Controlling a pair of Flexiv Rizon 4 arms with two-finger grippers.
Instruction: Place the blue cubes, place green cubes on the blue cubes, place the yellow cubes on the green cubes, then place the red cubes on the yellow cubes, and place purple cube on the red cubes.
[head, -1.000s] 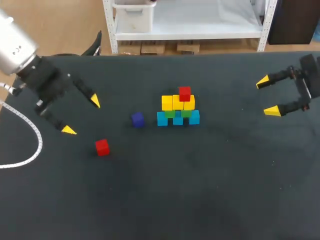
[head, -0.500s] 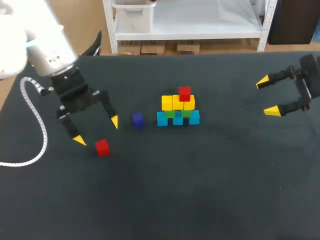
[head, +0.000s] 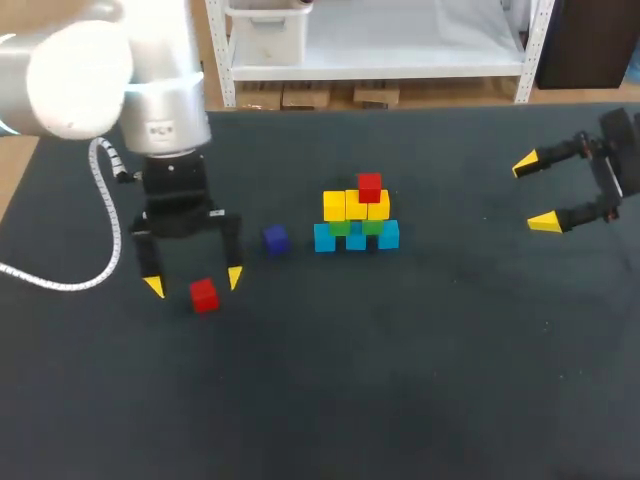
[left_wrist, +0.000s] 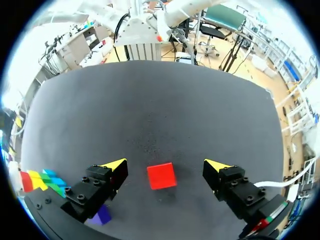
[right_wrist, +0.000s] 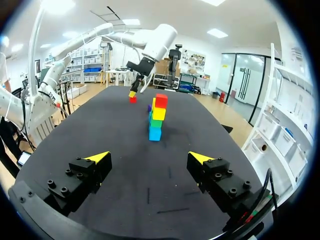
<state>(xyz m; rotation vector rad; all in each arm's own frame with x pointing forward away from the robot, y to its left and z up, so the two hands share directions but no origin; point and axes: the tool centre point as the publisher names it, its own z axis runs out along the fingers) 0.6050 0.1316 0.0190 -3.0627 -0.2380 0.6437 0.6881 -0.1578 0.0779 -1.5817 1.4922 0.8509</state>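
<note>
A stack of cubes (head: 356, 220) stands mid-table: three blue at the base, green above them, three yellow, one red cube (head: 369, 187) on top. A loose red cube (head: 204, 295) lies to the left, under my open left gripper (head: 193, 282), which hangs above it pointing down. In the left wrist view that red cube (left_wrist: 161, 176) sits between the yellow tips of the left gripper (left_wrist: 169, 165), untouched. A purple cube (head: 275, 239) rests between the loose red cube and the stack. My right gripper (head: 535, 192) is open at the far right, holding nothing; its wrist view shows the stack (right_wrist: 156, 117) well ahead of it.
A white cable (head: 62, 281) trails from my left arm over the table's left edge. The dark table (head: 400, 380) runs bare across the front and right of the stack.
My left arm has swung in from the far left and turned downward, bringing its open gripper over the loose red cube. The right arm and all cubes have stayed put.
</note>
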